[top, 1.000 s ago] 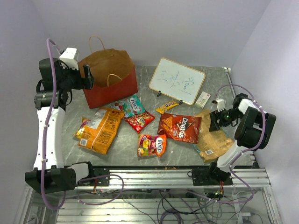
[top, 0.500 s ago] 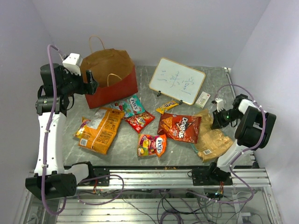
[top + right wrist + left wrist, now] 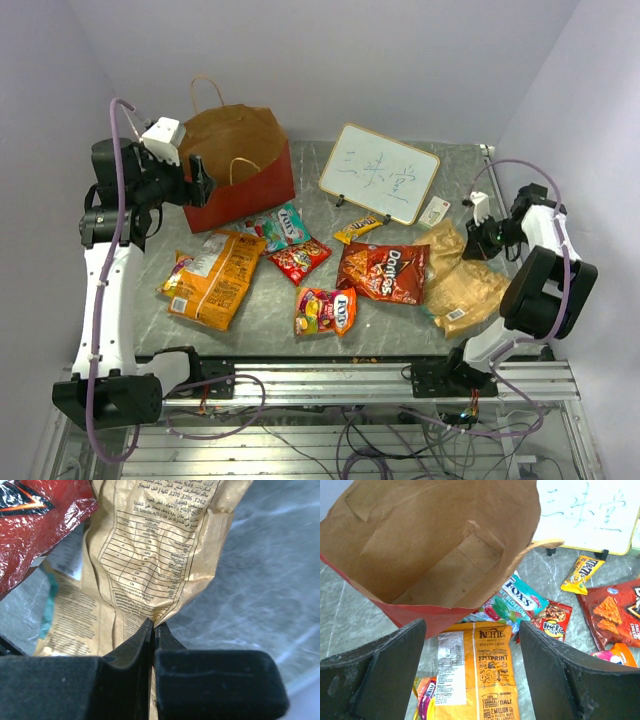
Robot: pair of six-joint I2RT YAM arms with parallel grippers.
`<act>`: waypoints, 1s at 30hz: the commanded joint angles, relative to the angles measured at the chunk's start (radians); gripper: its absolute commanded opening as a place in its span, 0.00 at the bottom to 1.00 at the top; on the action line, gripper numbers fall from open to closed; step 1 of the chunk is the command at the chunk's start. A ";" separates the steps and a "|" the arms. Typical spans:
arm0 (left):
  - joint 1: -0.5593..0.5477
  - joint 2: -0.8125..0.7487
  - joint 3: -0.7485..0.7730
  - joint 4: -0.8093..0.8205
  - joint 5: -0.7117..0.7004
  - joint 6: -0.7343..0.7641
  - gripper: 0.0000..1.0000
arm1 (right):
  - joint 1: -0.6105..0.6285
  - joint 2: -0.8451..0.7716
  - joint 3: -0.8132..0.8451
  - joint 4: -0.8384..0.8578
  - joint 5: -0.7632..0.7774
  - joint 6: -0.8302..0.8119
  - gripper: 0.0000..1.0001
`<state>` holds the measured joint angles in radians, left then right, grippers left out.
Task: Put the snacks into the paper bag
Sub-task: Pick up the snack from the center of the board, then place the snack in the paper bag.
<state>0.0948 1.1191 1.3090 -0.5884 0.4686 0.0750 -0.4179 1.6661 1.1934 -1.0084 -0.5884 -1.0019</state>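
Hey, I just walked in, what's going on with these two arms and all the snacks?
Two robot arms are packing snacks into a red paper bag. The right gripper has its fingers pinched shut on a corner of the tan chip bag at the right of the table. The left gripper hangs open at the paper bag's mouth, holding nothing. The bag looks empty; the orange chip bag, Doritos bag and small candy packs lie on the table.
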 commanded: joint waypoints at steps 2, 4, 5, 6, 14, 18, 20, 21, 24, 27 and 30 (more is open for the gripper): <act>-0.063 -0.006 0.016 -0.006 0.029 0.057 0.85 | -0.001 -0.134 0.105 -0.067 -0.036 -0.057 0.00; -0.079 -0.012 0.008 -0.001 0.027 0.065 0.85 | 0.003 -0.167 0.136 -0.077 -0.049 -0.065 0.00; -0.084 -0.013 0.003 0.001 0.029 0.069 0.85 | 0.007 -0.181 0.151 -0.082 -0.058 -0.071 0.00; -0.090 -0.014 -0.001 0.002 0.031 0.072 0.84 | 0.013 -0.195 0.166 -0.085 -0.066 -0.075 0.00; -0.099 -0.035 0.006 0.010 0.086 0.118 0.82 | 0.112 -0.268 0.274 -0.055 -0.155 -0.034 0.00; -0.099 -0.045 0.020 -0.006 0.131 0.145 0.82 | 0.243 -0.293 0.292 -0.013 -0.148 0.017 0.00; -0.113 -0.050 0.025 -0.020 0.162 0.162 0.81 | 0.307 -0.308 0.297 0.012 -0.164 0.043 0.00; -0.127 -0.052 0.028 -0.026 0.177 0.172 0.81 | 0.348 -0.313 0.302 0.031 -0.176 0.052 0.00; -0.144 -0.047 0.057 -0.062 0.221 0.205 0.81 | 0.443 -0.321 0.314 0.076 -0.203 0.078 0.00; -0.165 -0.028 0.095 -0.104 0.256 0.237 0.82 | 0.528 -0.319 0.324 0.123 -0.227 0.101 0.00; -0.185 0.007 0.131 -0.122 0.300 0.245 0.82 | 0.609 -0.310 0.330 0.186 -0.237 0.134 0.00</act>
<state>-0.0635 1.0969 1.3766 -0.6720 0.6662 0.2749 0.1123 1.3758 1.4788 -0.9520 -0.7628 -0.9268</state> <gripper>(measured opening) 0.822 0.010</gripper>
